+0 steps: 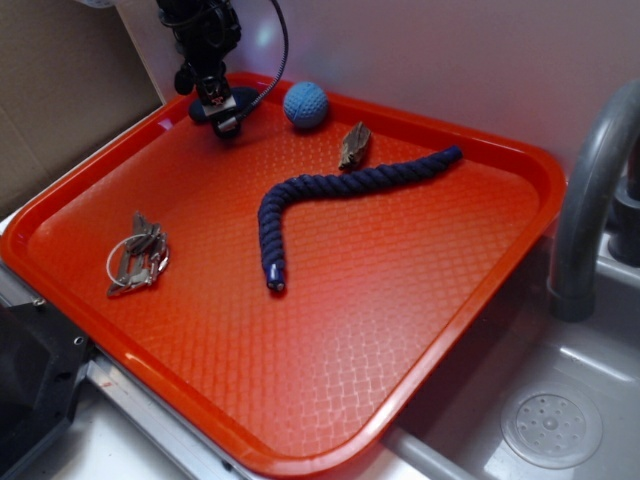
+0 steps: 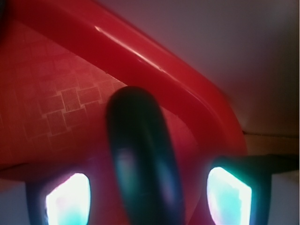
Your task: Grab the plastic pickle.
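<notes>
1. I hang over the upper left corner of the frame in the exterior view, my gripper (image 1: 222, 108) lowered onto the small, glossy, blackish-green oblong plastic pickle (image 1: 245, 96), which lies on the floor of the tray just inside the far rim.
2. In the wrist view the pickle (image 2: 140, 164) runs lengthwise up the middle of the frame, with one of my fingers (image 2: 68, 199) at lower left and the other at lower right. They stand spread apart on either side of it, with a gap to each; I judge them released, straddling it and not yet squeezing.
3. I judge that I am lined up this way so the fingers can close across the pickle's narrow width.
4. The shallow orange-red plastic tray (image 1: 480, 330) with a diamond-textured floor holds everything:
   - a blue knitted ball (image 1: 306, 104) near the top, just right of me;
   - a brownish, leaf-like scrap (image 1: 354, 145) beside it;
   - a long navy braided rope (image 1: 340, 195) across the centre;
   - a bunch of metal keys (image 1: 137, 255) at the left.
5. A grey sink (image 1: 560, 420) lies at lower right.
</notes>
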Available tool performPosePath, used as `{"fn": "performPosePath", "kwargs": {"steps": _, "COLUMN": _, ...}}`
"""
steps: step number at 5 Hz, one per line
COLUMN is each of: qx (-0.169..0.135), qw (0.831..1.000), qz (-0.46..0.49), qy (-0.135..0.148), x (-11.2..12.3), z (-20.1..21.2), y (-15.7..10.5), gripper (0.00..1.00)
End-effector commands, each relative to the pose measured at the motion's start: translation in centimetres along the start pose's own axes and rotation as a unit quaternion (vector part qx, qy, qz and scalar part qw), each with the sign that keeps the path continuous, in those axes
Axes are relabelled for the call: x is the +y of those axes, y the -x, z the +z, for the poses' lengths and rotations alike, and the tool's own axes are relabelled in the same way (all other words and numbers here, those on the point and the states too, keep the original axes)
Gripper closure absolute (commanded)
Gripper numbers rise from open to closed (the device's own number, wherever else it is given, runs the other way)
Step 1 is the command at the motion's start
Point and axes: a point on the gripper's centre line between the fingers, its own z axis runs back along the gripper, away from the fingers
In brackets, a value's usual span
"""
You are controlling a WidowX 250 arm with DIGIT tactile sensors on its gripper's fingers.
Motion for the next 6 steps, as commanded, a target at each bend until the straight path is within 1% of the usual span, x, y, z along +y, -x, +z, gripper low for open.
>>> {"fn": "performPosePath", "kwargs": {"steps": 1, "qx": 0.021, "qw": 0.996, "qz": -0.062, "qy": 0.058, "x": -2.8, "z": -1.3, "y": -0.5, "gripper": 1.0}}
{"fn": "performPosePath", "kwargs": {"steps": 2, "qx": 0.013, "qw": 0.996, "qz": -0.063, "qy": 0.055, "x": -3.1, "z": -1.0, "y": -0.4, "gripper": 1.0}}
{"fn": "performPosePath", "kwargs": {"steps": 4, "qx": 0.007, "qw": 0.996, "qz": -0.076, "qy": 0.049, "x": -3.9, "z": -0.6, "y": -0.2, "gripper": 1.0}}
{"fn": "performPosePath", "kwargs": {"steps": 5, "qx": 0.007, "qw": 0.996, "qz": -0.077, "qy": 0.053, "x": -4.4, "z": -0.1, "y": 0.1, "gripper": 1.0}}
{"fn": "performPosePath", "kwargs": {"steps": 6, "qx": 0.009, "qw": 0.994, "qz": -0.083, "qy": 0.065, "x": -6.6, "z": 1.8, "y": 1.7, "gripper": 1.0}}
